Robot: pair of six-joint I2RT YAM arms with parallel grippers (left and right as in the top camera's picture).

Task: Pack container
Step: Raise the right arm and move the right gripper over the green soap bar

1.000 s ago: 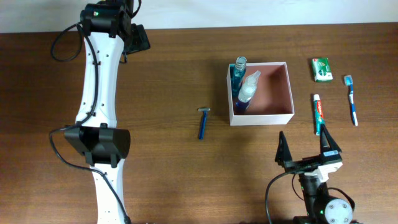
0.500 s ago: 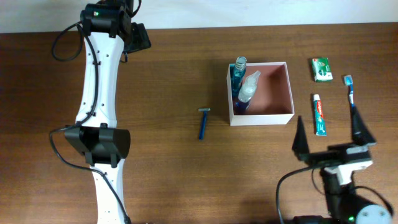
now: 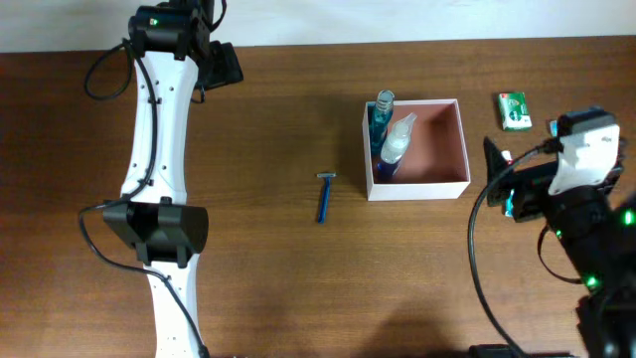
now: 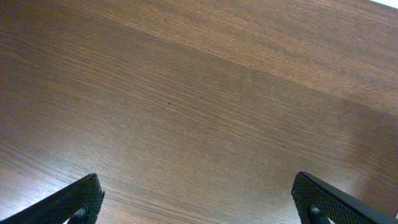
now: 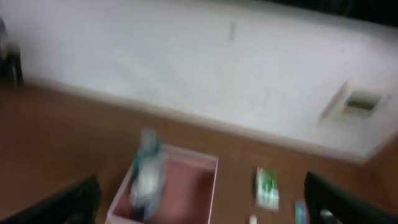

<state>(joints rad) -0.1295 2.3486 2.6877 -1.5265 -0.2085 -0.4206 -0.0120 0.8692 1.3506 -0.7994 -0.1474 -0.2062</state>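
right gripper (image 5: 200, 180) hanging raised just right of the container (image 3: 418, 189), jaws standing wide apart, gripping nothing, container sitting right of table (image 3: 278, 278) centre, left gripper (image 4: 195, 177) far left, likewise gaping, empty

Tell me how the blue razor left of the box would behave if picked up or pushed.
The blue razor looks thin and rigid, so probably light and stiff. It lies flat on the table, so a grasp would likely have little height to catch. Its wider head probably makes it pivot rather than roll when pushed.
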